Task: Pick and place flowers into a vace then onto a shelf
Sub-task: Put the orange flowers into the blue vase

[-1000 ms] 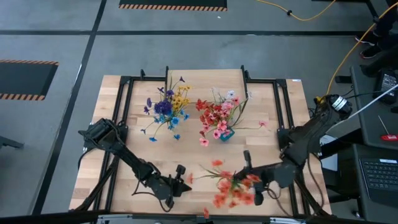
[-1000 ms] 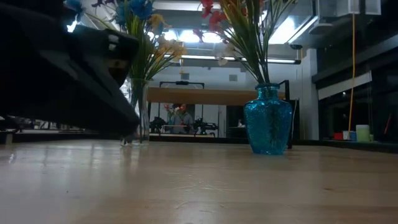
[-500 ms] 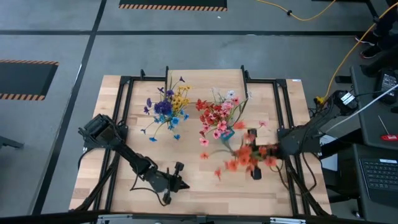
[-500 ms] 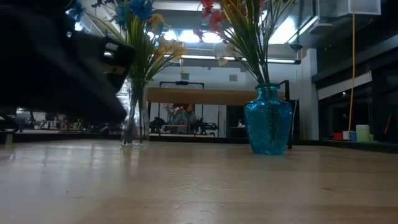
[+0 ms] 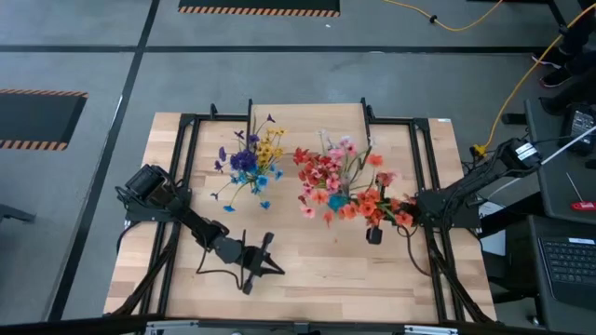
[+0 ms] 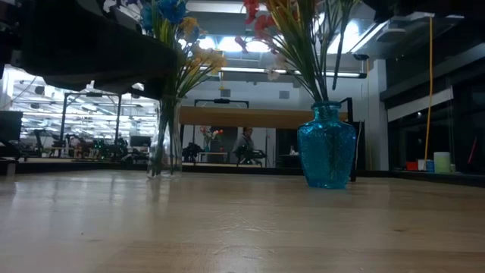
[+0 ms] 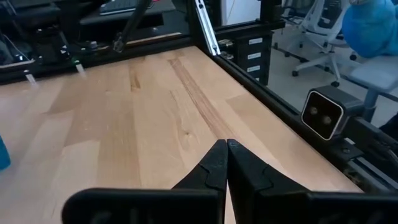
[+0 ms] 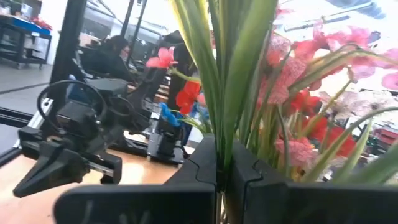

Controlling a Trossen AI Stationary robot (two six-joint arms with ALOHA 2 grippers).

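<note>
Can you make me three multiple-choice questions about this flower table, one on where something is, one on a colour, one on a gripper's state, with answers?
1. Where is the right gripper?
A. beside the blue vase
B. at the table's left edge
C. off the table

2. What colour are the flowers it holds?
A. purple
B. orange-red
C. white

3. How is the left gripper?
A. shut on a stem
B. wide open
C. shut and empty

Answers: 1 A, the high view puts it just right of the vase. 2 B, the orange-red flowers rise from its closed fingers. 3 C, the left wrist view shows fingertips meeting over bare table.
</note>
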